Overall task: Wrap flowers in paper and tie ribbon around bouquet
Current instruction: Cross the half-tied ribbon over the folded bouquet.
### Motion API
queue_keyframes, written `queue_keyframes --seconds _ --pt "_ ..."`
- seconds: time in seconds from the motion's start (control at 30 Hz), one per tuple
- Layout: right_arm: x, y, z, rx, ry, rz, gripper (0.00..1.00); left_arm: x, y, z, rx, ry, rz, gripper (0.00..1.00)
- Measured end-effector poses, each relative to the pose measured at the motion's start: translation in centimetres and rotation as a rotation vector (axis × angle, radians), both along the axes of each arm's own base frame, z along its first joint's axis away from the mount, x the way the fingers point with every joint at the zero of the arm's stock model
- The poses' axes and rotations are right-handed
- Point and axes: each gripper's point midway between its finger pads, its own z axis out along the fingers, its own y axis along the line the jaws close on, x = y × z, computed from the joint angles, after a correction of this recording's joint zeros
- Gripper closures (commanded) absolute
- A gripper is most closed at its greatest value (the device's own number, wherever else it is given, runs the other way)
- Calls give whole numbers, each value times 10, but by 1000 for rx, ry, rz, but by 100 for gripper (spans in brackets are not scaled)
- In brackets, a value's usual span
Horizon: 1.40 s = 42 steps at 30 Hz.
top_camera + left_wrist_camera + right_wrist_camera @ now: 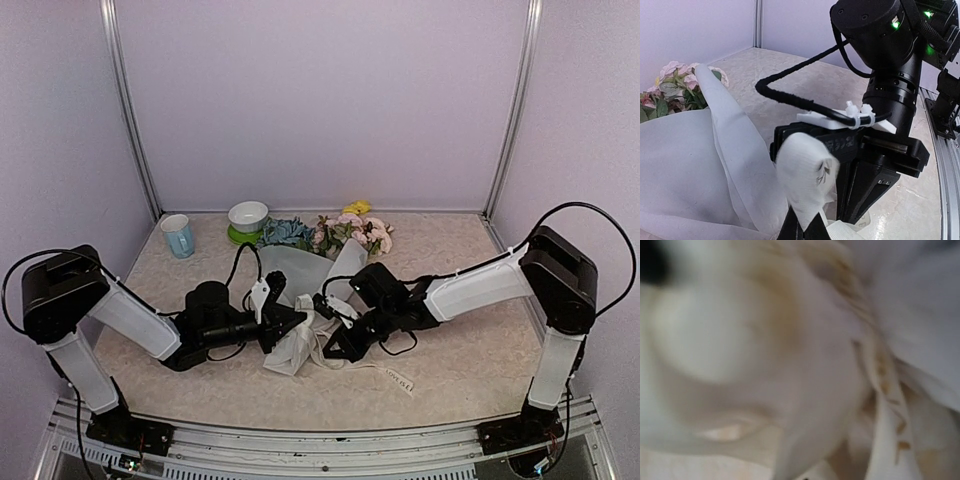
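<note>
The ribbon (807,172) is being gripped by the clenched left fingers (812,231). The right fingers (860,197) are clenched at the ribbon beside the paper (690,165).

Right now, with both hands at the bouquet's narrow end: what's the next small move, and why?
Probably draw the two hands slowly apart to snug the ribbon. The left hand is shut on a ribbon loop, the right hand is shut beside the narrow end of the bouquet, and a slack tail trails on the table.
</note>
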Motion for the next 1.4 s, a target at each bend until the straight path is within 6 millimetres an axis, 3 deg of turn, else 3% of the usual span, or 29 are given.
queue_keyframes --seconds 0.37,0.9,1.2,1.4 --pt "10 -3 -27 -71 15 -63 87 0 1 -2 7 6 5 100" --pt "-5 16 4 261 -6 183 61 0 2 -4 11 9 5 100" --pt "-11 24 4 276 -66 219 46 0 2 -4 11 12 9 100" --pt "-18 27 4 283 -91 248 45 1 2 -4 10 12 11 100"
